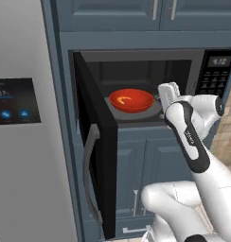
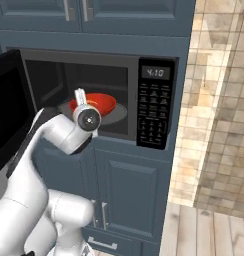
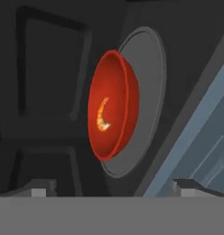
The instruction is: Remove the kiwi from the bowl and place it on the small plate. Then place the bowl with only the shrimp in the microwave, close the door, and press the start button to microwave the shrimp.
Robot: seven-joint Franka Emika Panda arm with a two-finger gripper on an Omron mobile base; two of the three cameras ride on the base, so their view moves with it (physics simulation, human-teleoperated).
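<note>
Wide shallow glossy red bowl [image 1: 131, 100] sits on the grey round turntable [image 3: 148, 59] inside the built-in black microwave [image 2: 94, 70], centre of the left base view and upper left of centre in the right base view; in the hand view it reads tipped on edge because the camera is rolled. Small curved orange shrimp [image 3: 103, 114] lies in the bowl's bottom, no kiwi seen in it. Two-finger gripper [image 3: 114, 188] has its jaws spread wide with nothing between them, tips at the bottom corners of the hand view, just outside the cavity mouth and apart from the bowl. Black microwave door with dark glass [image 1: 96, 142] hangs open at the left of the left base view, its long vertical grey handle [image 1: 89, 175] on the outer face. Handling guess: bowl looks rigid, smooth and slick, probably light; it needs no more gripping where it rests. Door looks stiff and hinged at the left edge, so the best place to act is likely the free edge or the handle, pushing the panel round, not pinching it. Right-side keypad with small display [image 2: 155, 102] sits right of centre in the right base view; buttons look small and flat, so a fingertip press would suit. Which button is start is too small to tell.
</note>
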